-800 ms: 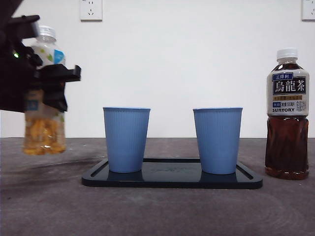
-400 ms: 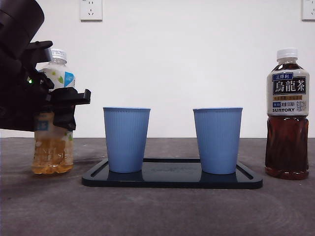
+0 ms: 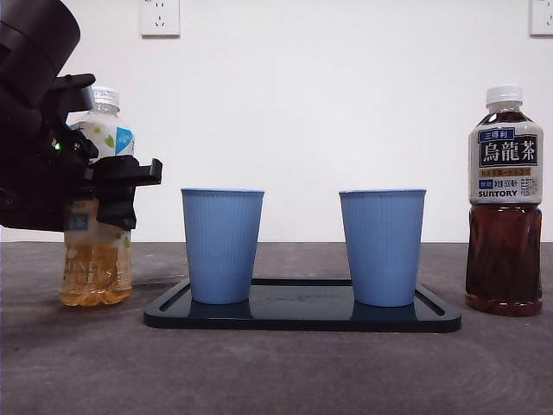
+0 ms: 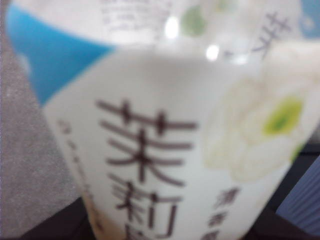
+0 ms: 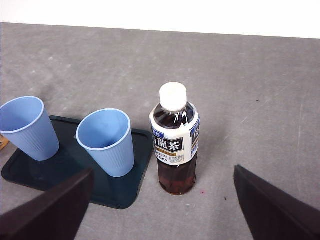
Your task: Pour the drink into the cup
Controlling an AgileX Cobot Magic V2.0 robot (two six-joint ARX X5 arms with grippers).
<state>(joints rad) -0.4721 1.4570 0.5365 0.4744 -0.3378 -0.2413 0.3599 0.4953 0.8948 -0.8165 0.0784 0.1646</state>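
A jasmine tea bottle (image 3: 95, 268) with pale yellow drink and a white cap stands on the table at the far left. My left gripper (image 3: 121, 186) is shut on its label; the label (image 4: 160, 125) fills the left wrist view. Two empty blue cups (image 3: 222, 246) (image 3: 382, 246) stand upright on a black tray (image 3: 302, 316) in the middle. A dark oolong tea bottle (image 3: 505, 207) stands at the right. My right gripper (image 5: 160, 210) is open and empty, raised above and in front of the oolong bottle (image 5: 174, 145) and the cups (image 5: 107, 140) (image 5: 25, 127).
The tray (image 5: 142, 150) lies between the two bottles on a grey table. A white wall with two sockets (image 3: 160, 17) stands behind. The left arm fills the upper left of the front view.
My left gripper has moved right and down with the jasmine tea bottle, from hanging in the air to standing on the table beside the tray. The cups and oolong bottle have not moved.
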